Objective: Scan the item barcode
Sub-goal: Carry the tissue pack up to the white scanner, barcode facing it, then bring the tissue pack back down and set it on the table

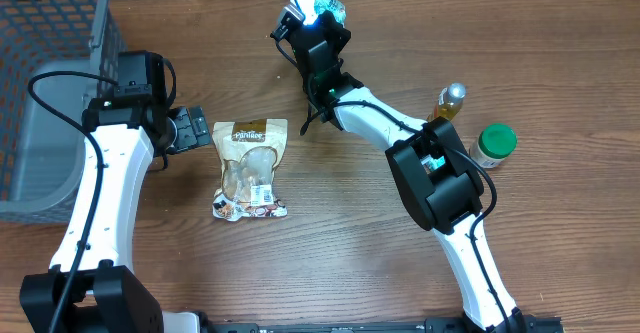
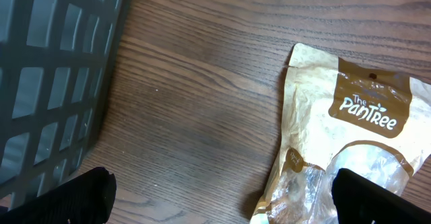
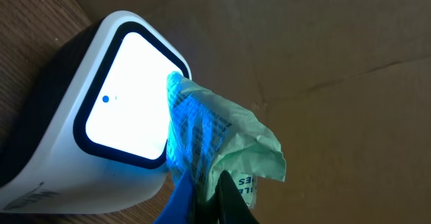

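The soft, light green packet [image 3: 225, 146], probably thin crinkly film, sits against the window of the lit scanner [image 3: 47, 150], right fingers [image 3: 232, 204] clamped on one edge clear of that window; left fingers [image 2: 81, 197] gape, well away.

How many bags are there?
2. A tan snack bag lies mid-table; a green bag is pinched in the right tool at the lit scanner. The basket may hide more.

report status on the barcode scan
Right gripper shut on green packet, held at lit scanner. Left gripper open beside snack bag. Nothing in the way.
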Robot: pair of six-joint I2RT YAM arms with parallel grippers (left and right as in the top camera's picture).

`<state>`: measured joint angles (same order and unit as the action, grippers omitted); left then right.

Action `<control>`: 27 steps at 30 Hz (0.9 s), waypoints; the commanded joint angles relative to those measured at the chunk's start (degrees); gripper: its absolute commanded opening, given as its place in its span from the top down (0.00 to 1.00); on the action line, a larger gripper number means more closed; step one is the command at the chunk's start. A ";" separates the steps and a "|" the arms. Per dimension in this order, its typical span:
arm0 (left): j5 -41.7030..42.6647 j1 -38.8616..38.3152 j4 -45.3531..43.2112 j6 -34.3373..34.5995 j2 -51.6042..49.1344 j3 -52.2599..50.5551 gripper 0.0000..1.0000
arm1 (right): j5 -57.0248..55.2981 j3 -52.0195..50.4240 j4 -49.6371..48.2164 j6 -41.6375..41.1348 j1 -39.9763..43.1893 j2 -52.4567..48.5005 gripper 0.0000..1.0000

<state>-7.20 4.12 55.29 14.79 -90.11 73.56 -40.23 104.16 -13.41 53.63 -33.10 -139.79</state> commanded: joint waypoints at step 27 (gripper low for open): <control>-0.68 -0.07 -0.04 -0.63 0.39 0.79 0.01 | 16.83 1.51 59.95 -66.10 -1.09 32.35 0.96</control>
<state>-7.18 4.12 55.31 14.79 -90.11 73.56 -30.57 104.53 42.22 2.33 -34.17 -109.69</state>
